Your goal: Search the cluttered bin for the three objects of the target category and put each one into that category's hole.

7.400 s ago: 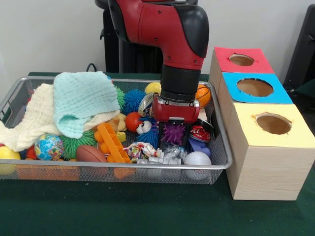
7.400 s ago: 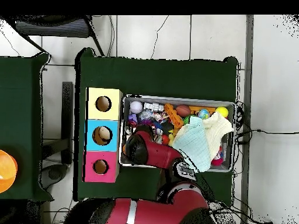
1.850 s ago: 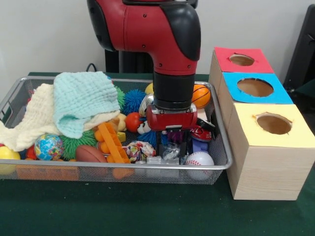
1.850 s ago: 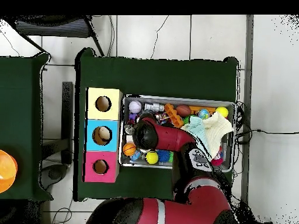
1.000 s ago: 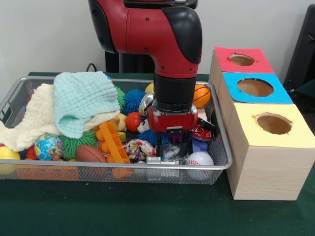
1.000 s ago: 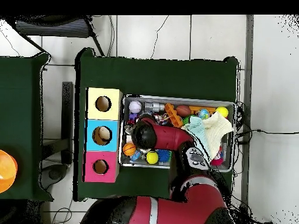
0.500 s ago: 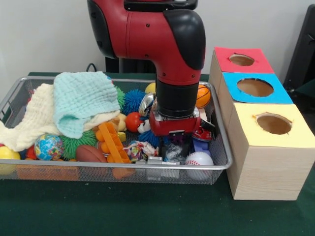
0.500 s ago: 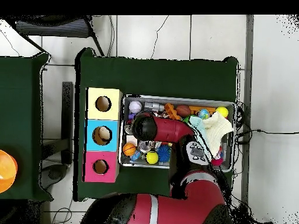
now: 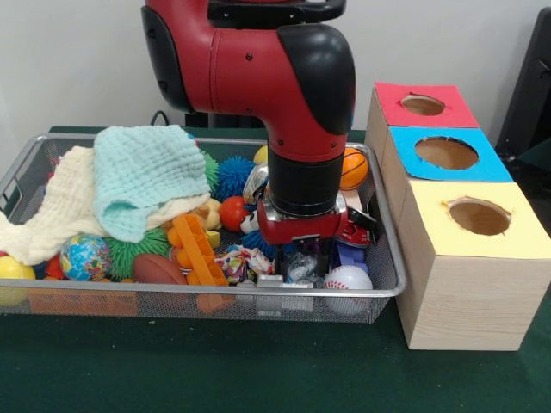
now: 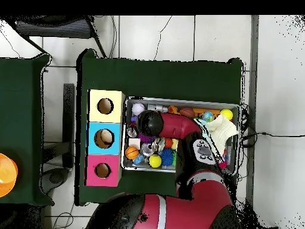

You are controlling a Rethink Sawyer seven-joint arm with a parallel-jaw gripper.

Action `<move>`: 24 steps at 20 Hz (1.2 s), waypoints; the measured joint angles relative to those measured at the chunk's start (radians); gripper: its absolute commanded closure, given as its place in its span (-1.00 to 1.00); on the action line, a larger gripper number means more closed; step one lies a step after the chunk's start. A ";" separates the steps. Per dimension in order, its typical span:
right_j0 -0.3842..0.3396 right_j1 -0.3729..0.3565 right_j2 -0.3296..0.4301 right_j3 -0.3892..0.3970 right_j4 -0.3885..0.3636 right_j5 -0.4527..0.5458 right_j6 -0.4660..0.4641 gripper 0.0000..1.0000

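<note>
3 wooden boxes stand in a row along one end of the green worktop (image 9: 172, 379), tops coloured red (image 9: 424, 105), blue (image 9: 448, 153) and yellow (image 9: 479, 217), each with 1 round hole. Just beside them sits the wire mesh bin (image 9: 386, 277), its short side close against the box row; seen from overhead the bin (image 10: 181, 100) occupies the middle of the worktop, nearer the edge on the robot's side.

Bin contents, front camera:
- mint washcloth (image 9: 142, 176) on top of a cream cloth (image 9: 56, 211) that drapes over the end rim farthest from the boxes
- globe ball (image 9: 85, 256), green spiky ball (image 9: 142, 249), brown toy football (image 9: 158, 269) along the rim away from the robot
- orange plastic block piece (image 9: 195, 249), leaning
- blue spiky ball (image 9: 232, 176), small red ball (image 9: 232, 212), mini basketball (image 9: 353, 167)
- baseball (image 9: 348, 279) in the corner nearest the yellow box
- yellow ball (image 9: 10, 268) at the opposite end

Red Sawyer arm (image 9: 284, 77) reaches down into the bin. End effector (image 9: 297, 254) sits low among the clutter, between the orange block and the baseball. Its fingers are spread open, but their tips are buried in crumpled items, so I cannot tell whether it is closed on anything.
</note>
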 measured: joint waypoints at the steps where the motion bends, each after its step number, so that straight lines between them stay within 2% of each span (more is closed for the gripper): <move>1: -0.001 0.002 0.002 -0.006 0.000 0.012 0.000 -1.00; 2: -0.006 0.008 0.007 -0.025 0.000 0.050 0.000 -1.00; 10: -0.028 0.029 0.031 -0.078 0.000 0.147 0.000 -1.00; 11: -0.034 0.033 0.035 -0.083 0.000 0.155 0.000 1.00; 24: -0.040 0.029 0.039 -0.079 -0.007 0.145 0.000 1.00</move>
